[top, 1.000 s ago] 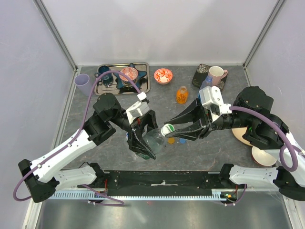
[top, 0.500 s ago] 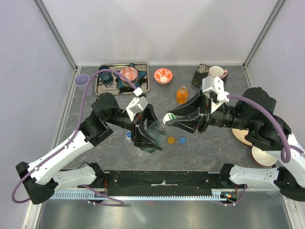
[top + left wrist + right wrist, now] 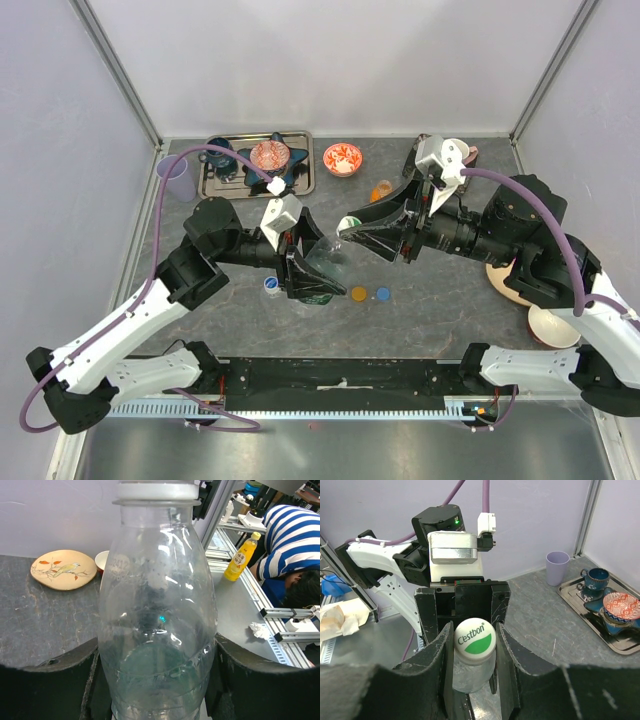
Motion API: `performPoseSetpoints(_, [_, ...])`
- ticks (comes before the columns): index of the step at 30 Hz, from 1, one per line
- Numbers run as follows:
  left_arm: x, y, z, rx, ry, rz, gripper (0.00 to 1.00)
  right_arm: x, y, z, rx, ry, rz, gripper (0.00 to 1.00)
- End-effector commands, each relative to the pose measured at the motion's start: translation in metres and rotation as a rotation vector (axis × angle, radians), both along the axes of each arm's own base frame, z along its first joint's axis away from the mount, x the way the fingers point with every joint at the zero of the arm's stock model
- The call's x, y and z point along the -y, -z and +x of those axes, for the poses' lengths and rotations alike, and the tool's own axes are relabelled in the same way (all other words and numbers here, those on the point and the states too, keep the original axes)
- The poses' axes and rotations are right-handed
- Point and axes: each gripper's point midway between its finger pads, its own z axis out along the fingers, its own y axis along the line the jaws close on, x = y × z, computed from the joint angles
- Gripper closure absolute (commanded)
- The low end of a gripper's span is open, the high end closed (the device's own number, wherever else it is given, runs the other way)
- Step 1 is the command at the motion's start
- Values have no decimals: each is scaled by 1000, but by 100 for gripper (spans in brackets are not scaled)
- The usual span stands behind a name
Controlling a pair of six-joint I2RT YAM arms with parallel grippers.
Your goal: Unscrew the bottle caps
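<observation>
Your left gripper (image 3: 311, 277) is clamped on the body of a clear bottle (image 3: 157, 630). Its dark fingers (image 3: 47, 690) press against both sides, and it holds the bottle tilted toward the right arm near the middle of the grey table (image 3: 440, 305). Your right gripper (image 3: 474, 639) is pinching the white-and-green cap (image 3: 475, 636), one finger against each side. The cap sits on the bottle's neck. An orange cap (image 3: 358, 294) and a blue cap (image 3: 383, 294) lie loose on the table just right of the bottle, close together but not touching. An orange bottle (image 3: 381, 190) stands further back, partly hidden by the right arm. A red patterned bowl (image 3: 343, 158) sits near the far wall.
</observation>
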Motion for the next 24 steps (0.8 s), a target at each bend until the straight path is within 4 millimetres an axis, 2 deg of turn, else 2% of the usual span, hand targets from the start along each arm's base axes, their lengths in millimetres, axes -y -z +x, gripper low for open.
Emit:
performPoseSetpoints(1, [-1,-20,21,66,-120,-64,67,-3,17,-4,-64,-13,-58,73])
performPoseSetpoints(7, [-2,-18,20,74,-114,-65,65,1,14,-2,-55,7,-45,57])
performPoseSetpoints(11, [-2,-15,21,74,-118,-57,64,3,9,0,-54,27,-29,53])
performPoseSetpoints(17, [-2,-11,20,78,-115,-49,63,6,4,1,-59,44,-9,41])
performPoseSetpoints(20, [-2,-10,20,80,-114,-47,63,6,0,3,-62,54,2,28])
performPoseSetpoints(24, [-2,-4,24,69,-131,-27,63,8,-15,9,-85,95,46,13])
